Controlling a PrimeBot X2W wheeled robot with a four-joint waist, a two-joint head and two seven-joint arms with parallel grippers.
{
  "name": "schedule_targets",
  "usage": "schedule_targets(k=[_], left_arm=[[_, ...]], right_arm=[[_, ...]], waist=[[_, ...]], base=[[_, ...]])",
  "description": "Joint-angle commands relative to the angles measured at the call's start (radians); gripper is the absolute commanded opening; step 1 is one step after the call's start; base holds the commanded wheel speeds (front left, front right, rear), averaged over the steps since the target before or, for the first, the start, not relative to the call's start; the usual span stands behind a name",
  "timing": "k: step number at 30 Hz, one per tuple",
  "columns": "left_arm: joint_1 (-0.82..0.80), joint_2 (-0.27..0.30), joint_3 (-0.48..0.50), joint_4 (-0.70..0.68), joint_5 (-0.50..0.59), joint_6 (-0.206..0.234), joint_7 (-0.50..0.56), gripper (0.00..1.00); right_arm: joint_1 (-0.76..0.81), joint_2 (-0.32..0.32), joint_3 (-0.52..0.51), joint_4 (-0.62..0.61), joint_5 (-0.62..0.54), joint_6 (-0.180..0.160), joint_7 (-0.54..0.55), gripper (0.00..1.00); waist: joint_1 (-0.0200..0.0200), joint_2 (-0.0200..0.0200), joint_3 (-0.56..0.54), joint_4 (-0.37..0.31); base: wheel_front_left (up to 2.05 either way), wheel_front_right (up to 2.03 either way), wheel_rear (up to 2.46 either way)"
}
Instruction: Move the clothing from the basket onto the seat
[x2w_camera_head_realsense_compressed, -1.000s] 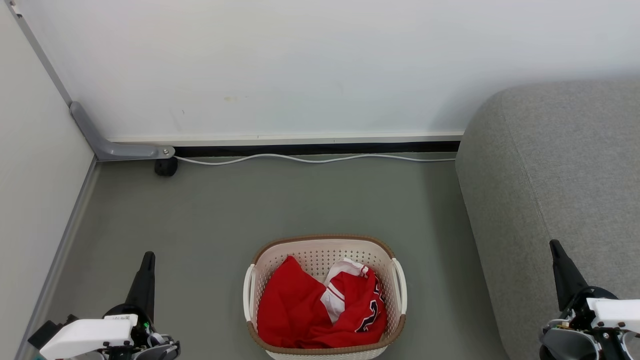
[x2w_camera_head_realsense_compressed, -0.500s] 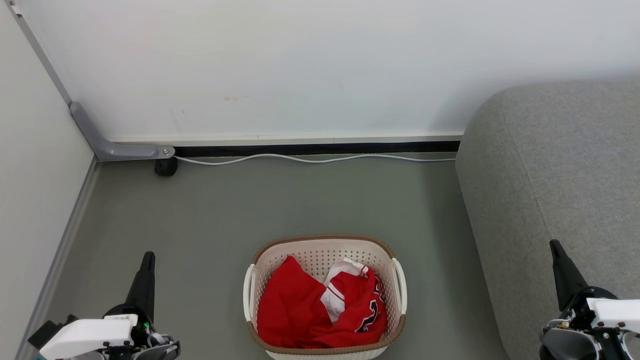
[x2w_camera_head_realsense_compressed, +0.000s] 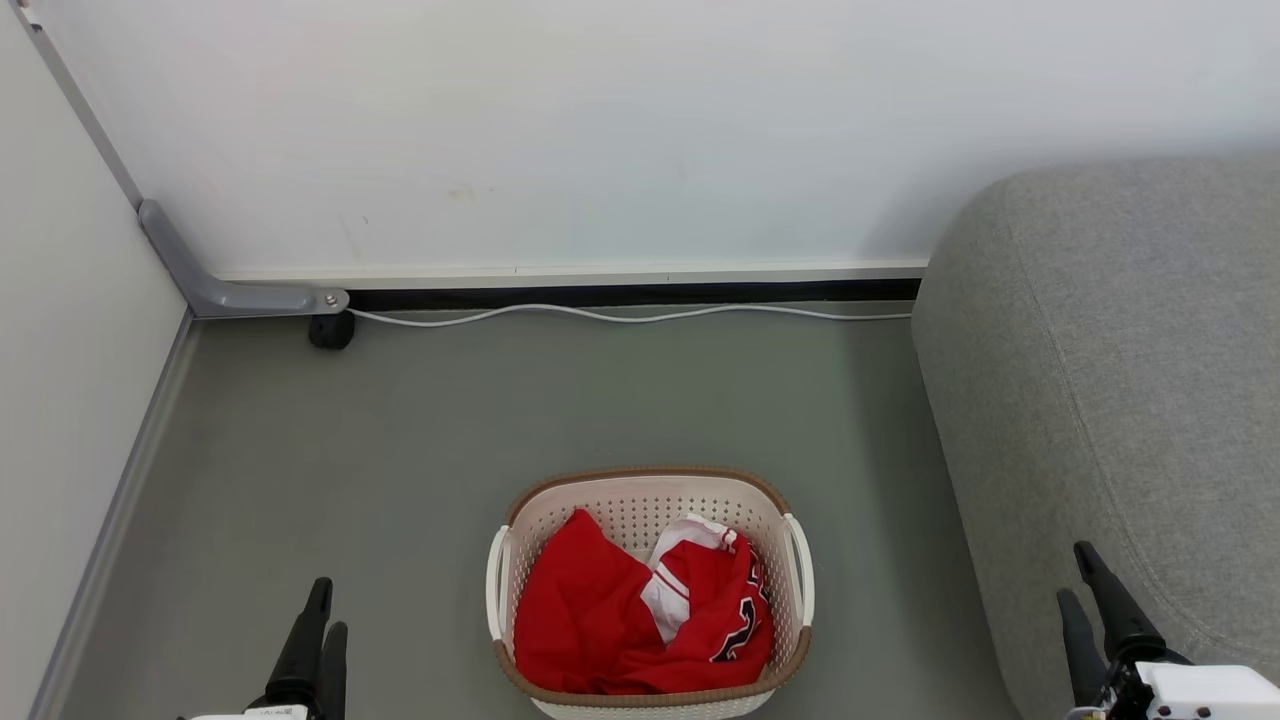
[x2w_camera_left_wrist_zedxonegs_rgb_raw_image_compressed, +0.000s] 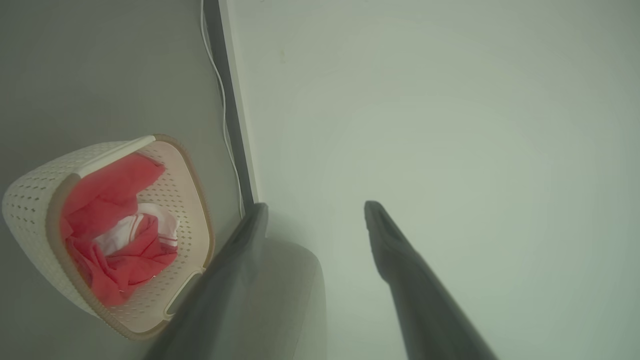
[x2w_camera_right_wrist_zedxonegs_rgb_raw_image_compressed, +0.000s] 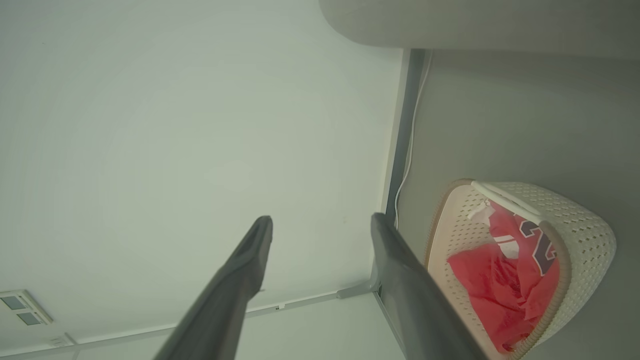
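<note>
Red and soft, the plain garment (x2w_camera_head_realsense_compressed: 575, 615) and the numbered jersey (x2w_camera_head_realsense_compressed: 728, 615) are lying crumpled together inside the cream perforated laundry basket (x2w_camera_head_realsense_compressed: 640, 478), looking light and limp and likely to drape and drag, so a raised fold near the top of the heap is offering the best pinch. The basket is sitting on the grey floor (x2w_camera_head_realsense_compressed: 500, 420) near the grey fabric seat (x2w_camera_head_realsense_compressed: 1120, 350) without touching it, while the left gripper (x2w_camera_head_realsense_compressed: 329, 604) and right gripper (x2w_camera_head_realsense_compressed: 1072, 570) are hanging low on either side, well apart from the clothing, fingers spread wide and holding nothing.
</note>
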Motion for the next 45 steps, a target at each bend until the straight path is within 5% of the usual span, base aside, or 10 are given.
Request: schedule_targets(k=[1,21,45], left_arm=[[-0.042,0.009,-0.001,-0.026,0.002,-0.001,-0.009,1.00],[-0.099,0.027,-0.044,-0.013,0.052,-0.001,-0.069,1.00],[-0.155,0.048,-0.087,-0.009,0.367,-0.001,-0.137,1.00]], right_arm=[[-0.036,-0.014,0.002,-0.028,-0.004,0.001,-0.004,1.00],[-0.090,-0.057,0.072,-0.039,-0.047,0.001,-0.065,1.00],[-0.165,-0.108,0.160,-0.006,-0.298,0.002,-0.137,1.00]], waist=[[0.0006,0.0000,0.002,0.000],[0.0000,0.0000,0.008,-0.002],[0.0000,0.0000,0.022,-0.004]], base=[[0.00,0.00,0.00],[0.00,0.00,0.00],[0.00,0.00,0.00]])
